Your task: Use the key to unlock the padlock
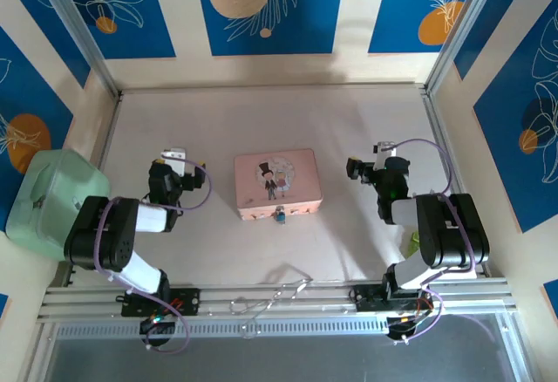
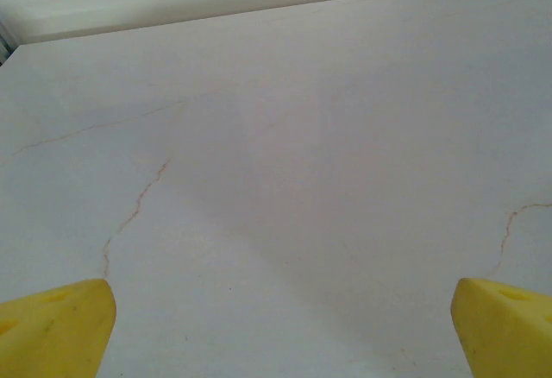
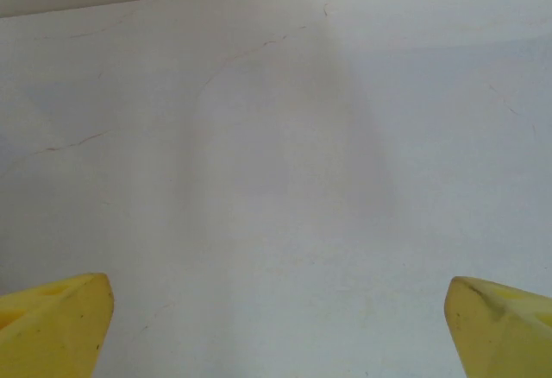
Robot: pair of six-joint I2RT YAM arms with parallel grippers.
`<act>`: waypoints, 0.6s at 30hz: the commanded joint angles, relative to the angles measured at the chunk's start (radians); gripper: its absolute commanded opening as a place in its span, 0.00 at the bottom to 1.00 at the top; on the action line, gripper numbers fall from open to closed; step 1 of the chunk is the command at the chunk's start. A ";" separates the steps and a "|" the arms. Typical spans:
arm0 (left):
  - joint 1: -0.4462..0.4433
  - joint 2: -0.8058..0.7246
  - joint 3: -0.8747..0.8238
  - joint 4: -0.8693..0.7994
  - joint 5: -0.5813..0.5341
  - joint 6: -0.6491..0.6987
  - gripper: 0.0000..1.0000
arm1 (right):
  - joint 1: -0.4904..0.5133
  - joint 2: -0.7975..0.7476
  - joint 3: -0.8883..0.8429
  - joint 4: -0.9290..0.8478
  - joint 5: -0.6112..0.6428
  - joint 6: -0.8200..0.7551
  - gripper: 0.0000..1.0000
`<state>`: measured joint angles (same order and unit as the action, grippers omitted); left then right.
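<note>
The tiny blue padlock (image 1: 280,216) hangs at the middle of the near side of a pink tin (image 1: 276,183) with a cartoon couple on its lid, at the table's centre. A thin silvery wire loop (image 1: 277,294) lies by the front rail; I cannot tell whether the key is on it. My left gripper (image 1: 173,155) hovers left of the tin, my right gripper (image 1: 384,150) to the right of it. In the left wrist view the left gripper (image 2: 280,326) is open over bare table, yellow fingertips (image 2: 60,322) wide apart. The right gripper (image 3: 276,322) is likewise open, with nothing between its fingertips (image 3: 496,322).
A pale green container (image 1: 48,192) sits at the left edge beside the left arm. A small yellow-green object (image 1: 410,243) shows by the right arm's base. Aluminium frame posts and blue patterned walls enclose the white table (image 1: 270,120).
</note>
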<state>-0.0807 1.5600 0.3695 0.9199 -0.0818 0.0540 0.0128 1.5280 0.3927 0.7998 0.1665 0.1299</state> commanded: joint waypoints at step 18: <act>0.006 0.006 0.011 0.011 0.017 -0.006 0.99 | -0.006 -0.006 0.021 0.012 -0.033 -0.019 0.99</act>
<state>-0.0807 1.5600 0.3695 0.9195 -0.0818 0.0540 0.0128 1.5280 0.3927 0.7998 0.1486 0.1299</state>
